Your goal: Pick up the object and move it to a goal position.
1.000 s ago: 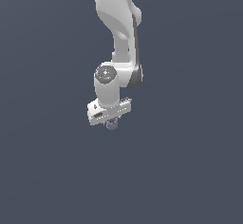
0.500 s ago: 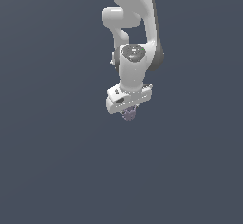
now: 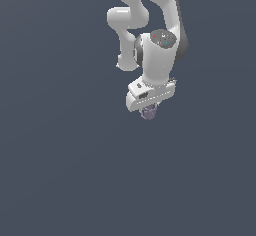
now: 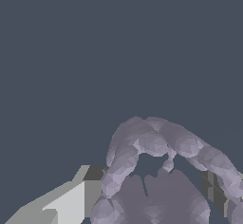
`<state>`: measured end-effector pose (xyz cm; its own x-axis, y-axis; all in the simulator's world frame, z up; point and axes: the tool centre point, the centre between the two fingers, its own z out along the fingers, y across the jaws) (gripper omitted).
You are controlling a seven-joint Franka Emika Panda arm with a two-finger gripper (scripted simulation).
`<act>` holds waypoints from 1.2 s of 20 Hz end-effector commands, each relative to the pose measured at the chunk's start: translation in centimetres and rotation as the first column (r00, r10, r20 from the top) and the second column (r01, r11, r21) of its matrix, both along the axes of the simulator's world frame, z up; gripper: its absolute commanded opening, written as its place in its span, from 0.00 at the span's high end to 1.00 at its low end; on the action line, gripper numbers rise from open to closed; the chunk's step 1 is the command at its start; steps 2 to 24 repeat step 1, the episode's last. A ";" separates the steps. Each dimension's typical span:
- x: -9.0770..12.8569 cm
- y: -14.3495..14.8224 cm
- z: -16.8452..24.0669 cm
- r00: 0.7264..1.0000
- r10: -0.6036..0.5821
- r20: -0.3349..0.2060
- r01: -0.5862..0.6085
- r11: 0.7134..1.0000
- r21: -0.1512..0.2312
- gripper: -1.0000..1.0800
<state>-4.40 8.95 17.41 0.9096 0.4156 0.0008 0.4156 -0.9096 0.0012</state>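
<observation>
**Cup in the grip, goal not in sight**

Panda arm (image 3: pixel 150 25) hangs over a plain dark floor, wrist pointing down. The gripper (image 3: pixel 149 111) is clamped on the tiny purple-grey cup (image 3: pixel 148 112), which peeks out just below the white hand in the exterior view. Wrist view backs it up: cup's lumpy rim (image 4: pixel 161 137) sits low in the frame, w/ a finger (image 4: pixel 71 201) pressed to one side. Looks lifted, no contact w/ the floor that I can make out. So pickup's prob. done; carry to the goal is what's left. No goal marker visible, so can't say how far off.
</observation>
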 end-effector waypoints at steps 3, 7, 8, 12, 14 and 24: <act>-0.1 0.3 0.2 1.000 -0.002 -0.001 0.002 1.000 0.000 1.00; -0.1 0.3 0.2 1.000 -0.002 -0.001 0.002 1.000 0.000 1.00; -0.1 0.3 0.2 1.000 -0.002 -0.001 0.002 1.000 0.000 1.00; -0.1 0.3 0.2 1.000 -0.002 -0.001 0.002 1.000 0.000 1.00; -0.1 0.3 0.2 1.000 -0.002 -0.001 0.002 1.000 0.000 1.00; -0.1 0.3 0.2 1.000 -0.002 -0.001 0.002 1.000 0.000 1.00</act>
